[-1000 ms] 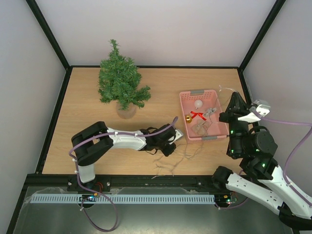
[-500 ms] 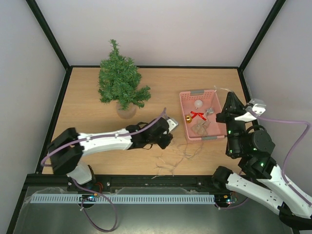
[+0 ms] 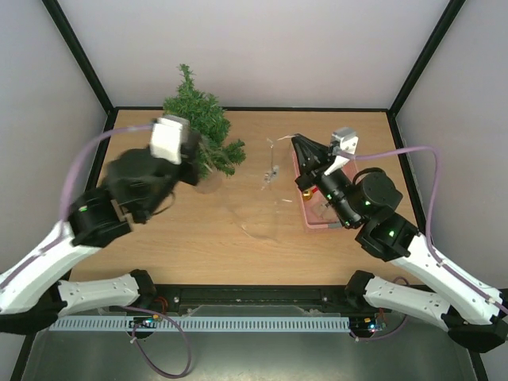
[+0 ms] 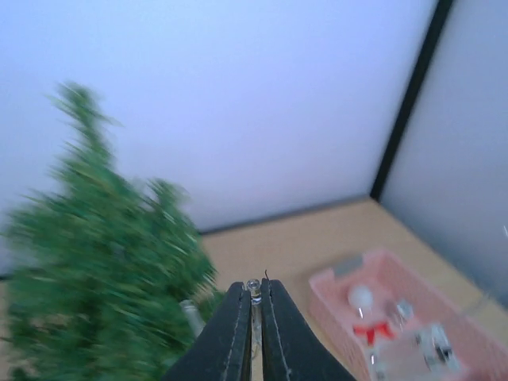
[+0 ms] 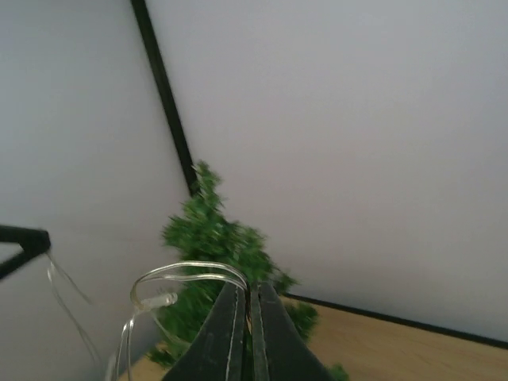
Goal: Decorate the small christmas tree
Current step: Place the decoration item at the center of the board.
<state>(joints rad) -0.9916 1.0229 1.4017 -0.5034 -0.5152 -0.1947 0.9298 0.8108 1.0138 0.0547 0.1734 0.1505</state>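
- Two arms are reaching up over the wooden table (image 3: 198,246) from its near edge, the left one raised high on the left side.
- Between them, a faint slack strand of clear wire is trailing across the bare wood.
- The left gripper (image 4: 252,290) is pressing its fingers together on the string of lights (image 3: 272,170). In the left wrist view one tiny bulb is poking out just above the fingertips.
- The right gripper (image 3: 294,139) is pinching the same thin wire with its fingers closed. In the right wrist view a loop of wire is curling out to their left. From above, a short length is dangling from the tips over the middle of the table.
- The pink basket (image 4: 324,295) is sitting on the right side of the table, and from above it is mostly hidden under the right arm. A white ball (image 4: 361,298) and a red bow (image 4: 367,331) are lying inside it.
- The small christmas tree (image 3: 198,119) is standing upright at the far left of the table, close to the back wall and well apart from the basket. The left wrist is hovering just in front of it, covering its lower branches and part of its base.
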